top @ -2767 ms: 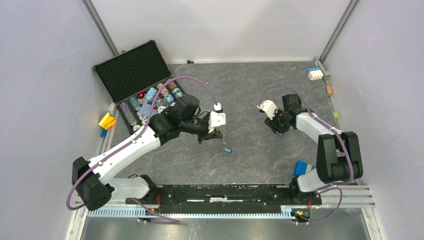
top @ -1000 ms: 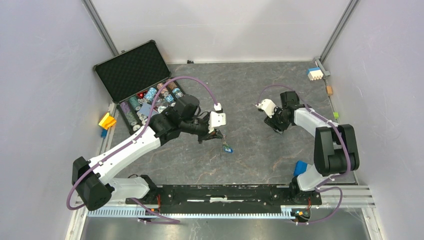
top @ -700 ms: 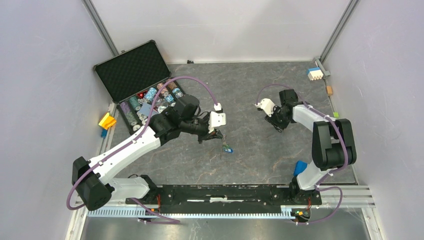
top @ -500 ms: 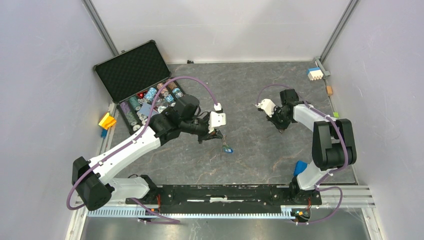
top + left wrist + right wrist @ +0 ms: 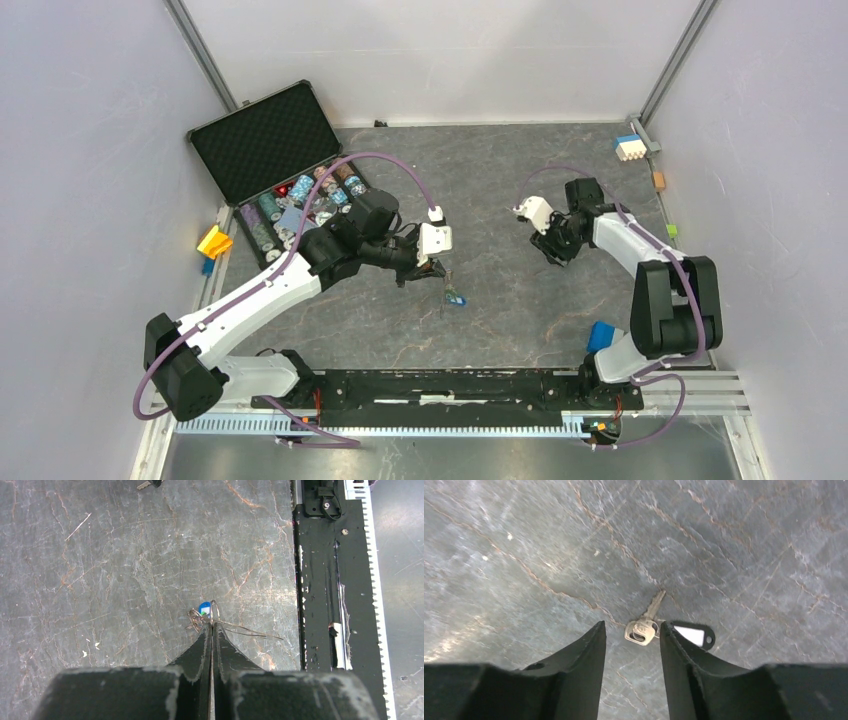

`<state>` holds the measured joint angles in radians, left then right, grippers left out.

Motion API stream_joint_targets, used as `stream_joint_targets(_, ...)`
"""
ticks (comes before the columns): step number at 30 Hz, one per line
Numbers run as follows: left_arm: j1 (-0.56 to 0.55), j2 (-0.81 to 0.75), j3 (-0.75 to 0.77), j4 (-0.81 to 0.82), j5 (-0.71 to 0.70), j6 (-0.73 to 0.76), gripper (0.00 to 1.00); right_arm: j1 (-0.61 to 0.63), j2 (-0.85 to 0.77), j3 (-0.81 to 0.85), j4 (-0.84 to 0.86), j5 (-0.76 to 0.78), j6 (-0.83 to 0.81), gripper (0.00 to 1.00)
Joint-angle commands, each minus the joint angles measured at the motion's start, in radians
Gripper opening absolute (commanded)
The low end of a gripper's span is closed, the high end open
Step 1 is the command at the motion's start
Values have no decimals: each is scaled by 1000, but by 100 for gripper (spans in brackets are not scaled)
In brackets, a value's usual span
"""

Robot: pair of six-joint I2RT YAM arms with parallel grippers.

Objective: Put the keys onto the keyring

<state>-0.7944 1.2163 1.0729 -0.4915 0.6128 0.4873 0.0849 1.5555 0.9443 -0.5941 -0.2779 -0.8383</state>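
A table (image 5: 480, 170) with a dark grey, stone-like top, veined with thin rust and white cracks, fills the floor of the enclosure. Plain pale lilac-grey walls close it in: a back wall (image 5: 440, 50), a left wall (image 5: 80, 150) and a right wall (image 5: 770, 150). Slim aluminium posts (image 5: 205, 60) run up the two far corners. A scuffed black rail (image 5: 450, 388) lies along the near edge, with a toothed metal strip (image 5: 400, 425) just beyond it. The light is soft and even, with a faint sheen on the tabletop
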Motion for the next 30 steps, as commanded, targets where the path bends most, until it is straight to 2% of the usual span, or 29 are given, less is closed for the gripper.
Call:
stream_joint_targets(1,-5,-9,19,29,43,-5,2,-10,-31,-33,59,111,16,53)
stream_joint_targets(6,-6,-14,16,27,42,-7,2,-28,11,-17,53,129,19,55)
stream_joint_targets(17,-5,-17,9,27,44,-3,2,-50,101,0,45,83,18,51)
stream_joint_targets(19,-5,-17,9,27,44,-2,2,-51,114,6,44,74,18,46)
stream_joint_targets(24,-5,-19,9,25,39,-2,2,-51,122,16,31,48,16,24)
stream_joint_targets(26,-4,-18,10,24,38,-2,2,-51,113,18,26,46,14,20)
stream_joint_targets(28,-6,-15,10,24,36,0,2,-51,103,23,18,49,12,22)
stream_joint_targets(30,-5,-15,12,22,37,-1,2,-52,88,24,19,57,9,31)
